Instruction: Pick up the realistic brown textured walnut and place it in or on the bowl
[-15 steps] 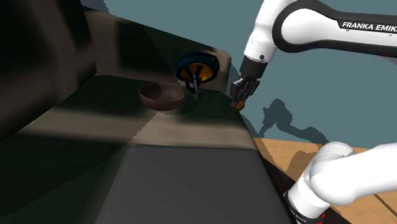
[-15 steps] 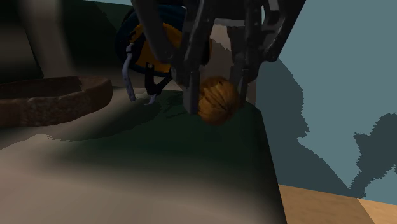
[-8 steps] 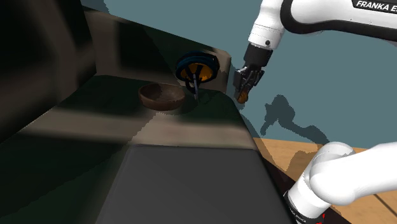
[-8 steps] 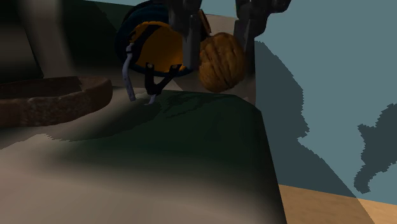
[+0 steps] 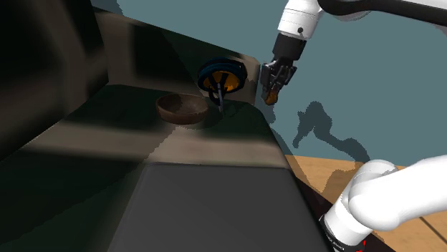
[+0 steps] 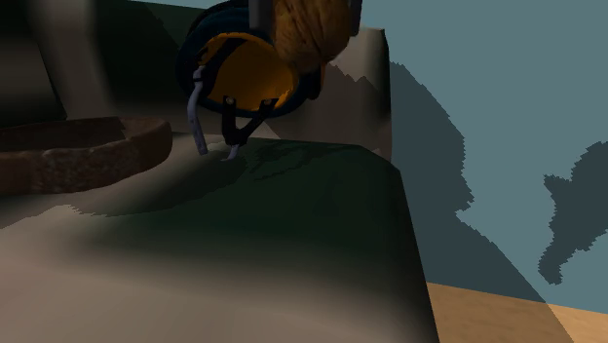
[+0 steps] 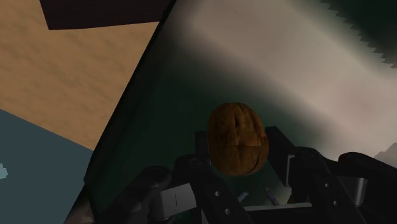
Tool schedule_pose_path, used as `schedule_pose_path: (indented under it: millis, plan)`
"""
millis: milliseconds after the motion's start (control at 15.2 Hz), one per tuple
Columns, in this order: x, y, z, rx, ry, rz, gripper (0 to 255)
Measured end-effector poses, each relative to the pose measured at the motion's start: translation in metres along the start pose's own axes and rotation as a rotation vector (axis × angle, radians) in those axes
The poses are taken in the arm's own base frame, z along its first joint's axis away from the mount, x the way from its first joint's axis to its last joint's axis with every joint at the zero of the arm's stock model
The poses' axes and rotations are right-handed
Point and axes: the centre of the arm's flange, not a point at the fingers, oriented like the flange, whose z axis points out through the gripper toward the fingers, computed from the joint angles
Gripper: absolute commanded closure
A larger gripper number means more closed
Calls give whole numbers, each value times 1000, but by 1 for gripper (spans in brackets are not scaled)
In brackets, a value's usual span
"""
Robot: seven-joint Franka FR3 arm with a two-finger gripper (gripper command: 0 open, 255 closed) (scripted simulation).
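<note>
A brown ridged walnut (image 7: 238,138) sits clasped between my black fingers (image 7: 278,141) in the wrist view. In the shoulder view my gripper (image 5: 271,94) is shut on the walnut (image 5: 271,97), held in the air above the dark counter's right corner. The second exterior view catches the walnut (image 6: 310,29) at its top edge, well above the counter. A brown shallow bowl (image 5: 180,108) stands on the counter, to the shoulder view's left of the gripper. Part of the bowl's rim (image 6: 83,151) lies at the second exterior view's left.
A round dark-blue and orange object (image 5: 221,77) with a thin metal part stands against the back, between bowl and gripper. The dark counter (image 5: 179,179) ends in an edge on the right, with wooden floor (image 5: 322,172) below. A teal wall (image 5: 358,93) rises behind.
The gripper has lifted the walnut from just above the counter's corner up into the air, and it has drifted slightly toward the orange object.
</note>
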Motion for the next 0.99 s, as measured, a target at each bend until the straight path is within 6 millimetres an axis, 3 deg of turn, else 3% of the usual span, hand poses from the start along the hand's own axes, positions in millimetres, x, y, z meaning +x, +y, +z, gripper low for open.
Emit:
schedule_pose_path:
  millis: [990]
  plan:
    - [141,-130,8,-1,-1,-1,255]
